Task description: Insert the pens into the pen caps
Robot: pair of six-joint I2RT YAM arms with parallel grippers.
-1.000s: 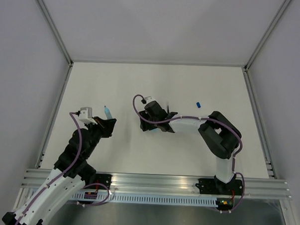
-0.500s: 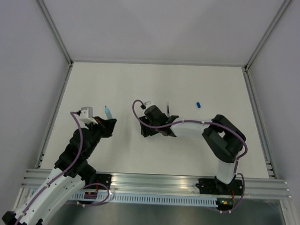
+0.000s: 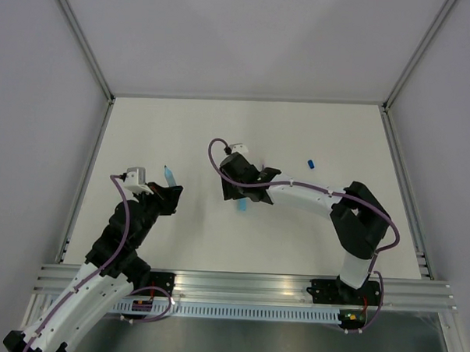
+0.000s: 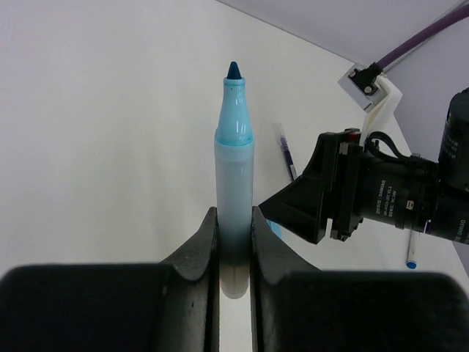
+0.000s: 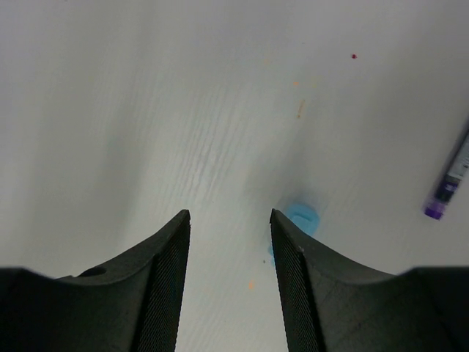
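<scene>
- Left gripper (image 4: 233,246) clamps a smooth, round white pen (image 4: 234,176) upright (pale-blue cone tip, dark point).
- Right gripper (image 5: 229,279) gapes; its right jaw half-hides a sky-blue cap (image 5: 300,217).

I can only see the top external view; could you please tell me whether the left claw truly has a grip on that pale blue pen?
Observer: Yes. The left wrist view shows the left claw shut on the barrel of the pale blue pen.
Operator: Thank you. Is the right claw open?
Observer: Yes. In the right wrist view, the right claw stands open with nothing between its jaws.
Operator: And where is the sky-blue cap relative to it?
Observer: That same view shows the sky-blue cap outside the jaws, on the picture's right, partly hidden behind one of them.
</scene>
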